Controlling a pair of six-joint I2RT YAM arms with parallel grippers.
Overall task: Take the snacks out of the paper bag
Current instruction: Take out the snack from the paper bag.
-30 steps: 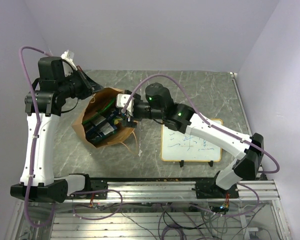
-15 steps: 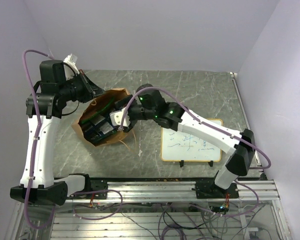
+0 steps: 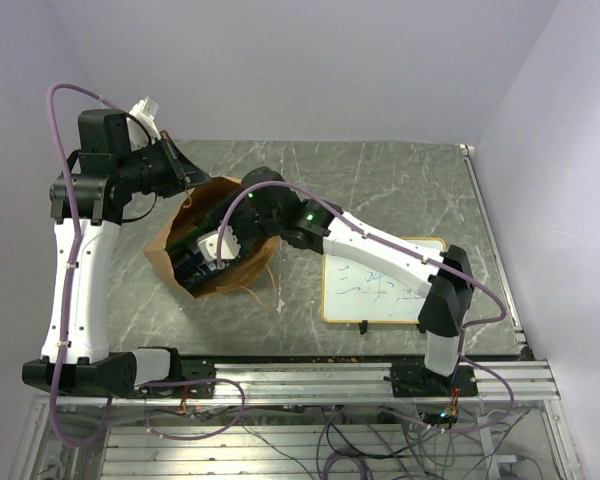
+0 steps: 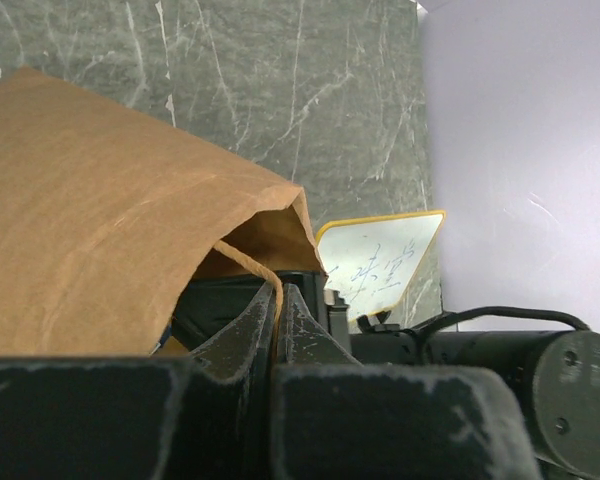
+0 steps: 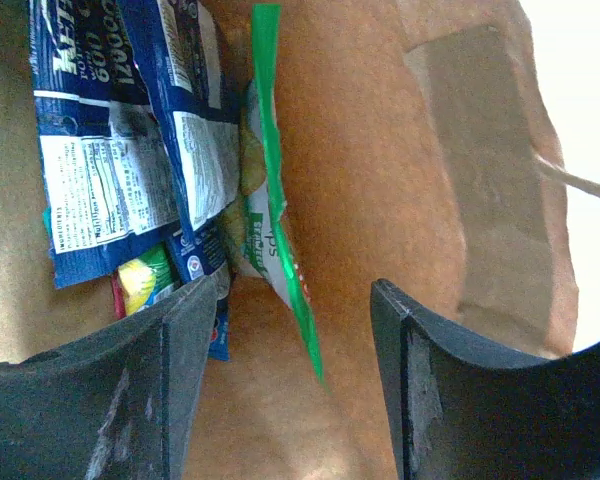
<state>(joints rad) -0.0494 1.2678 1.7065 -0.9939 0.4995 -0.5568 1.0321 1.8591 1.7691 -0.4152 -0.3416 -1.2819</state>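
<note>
The grey desk (image 3: 400,180) holds the big brown paper bag (image 3: 158,255) on its left part, with the bag's mouth open. The left tool (image 4: 278,300) is pinched tight on the bag's cord handle, and the right tool (image 5: 292,300) is deep inside the bag with its fingers apart. The edge of a green snack packet (image 5: 265,150) sits between those fingers, not squeezed, and blue snack packets (image 5: 100,130) lie just beside it.
</note>
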